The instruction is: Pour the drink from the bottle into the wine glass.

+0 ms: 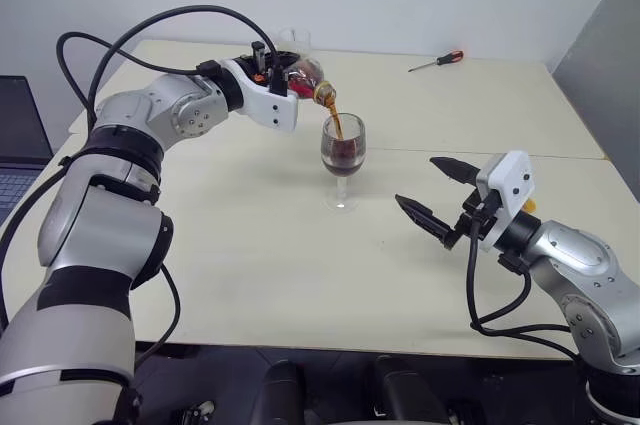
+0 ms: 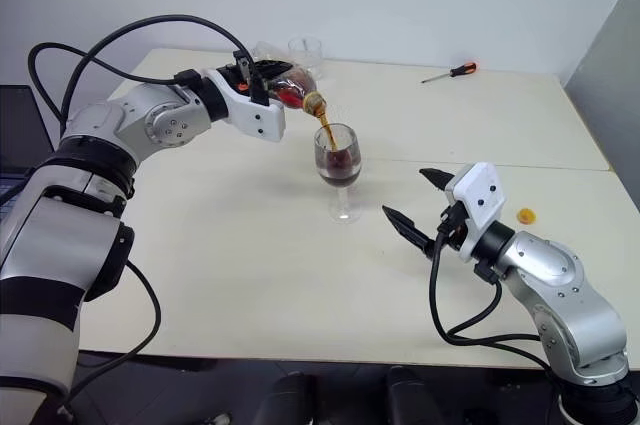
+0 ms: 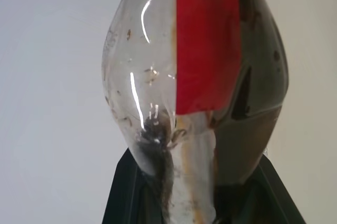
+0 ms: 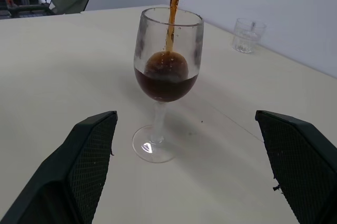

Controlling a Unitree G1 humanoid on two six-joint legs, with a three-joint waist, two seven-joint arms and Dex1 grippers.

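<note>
The left gripper (image 1: pixel 285 75) is clamped on the tipped bottle (image 1: pixel 303 75) at 11 o'clock above the wine glass (image 1: pixel 342 150), so pour slowly, while the right gripper (image 1: pixel 437 193) waits spread apart at 4 o'clock.

Left gripper (image 1: pixel 296 79) raised, jaws clamped — arm reaching forward; right gripper (image 1: pixel 436 193) low, level — jaws wide apart.

My head's two eyes look down across the counter (image 1: pixel 250 275); of the wrist cameras, close in, the right shows the wine glass (image 4: pixel 167 76), the left the bottle.
</note>
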